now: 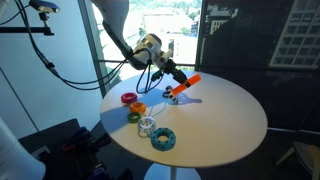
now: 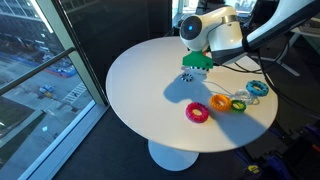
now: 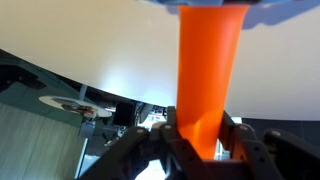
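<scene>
One orange bar (image 1: 186, 86) is all that matters here. In an exterior view the gripper (image 1: 188, 82) has it pinched, and the bar juts out on a slant above the round white table (image 1: 225, 115), clear of the top, with its shadow just beneath. Where along its length the grip sits is hard to tell from here. Five rings lie near the table's edge, apart from the bar: a red ring (image 1: 129, 98), an orange ring (image 1: 139, 108), a green ring, a pale ring (image 1: 147, 125) and a teal ring (image 1: 163, 139). Holding this well, I judge, calls for a firm pinch and a steady wrist, since a long piece tends to pivot between the pads.

In an exterior view from across the table the gripper (image 2: 195, 62) hangs over the tabletop with the rings off to one side. Something green shows at its tip, and the bar cannot be made out there.

In the wrist view the bar (image 3: 210, 70) runs straight up from between the fingers (image 3: 238, 140), which press on its two sides near its middle. About half of its length reaches out past the fingertips over the table. The grip looks square, with no twist visible.
</scene>
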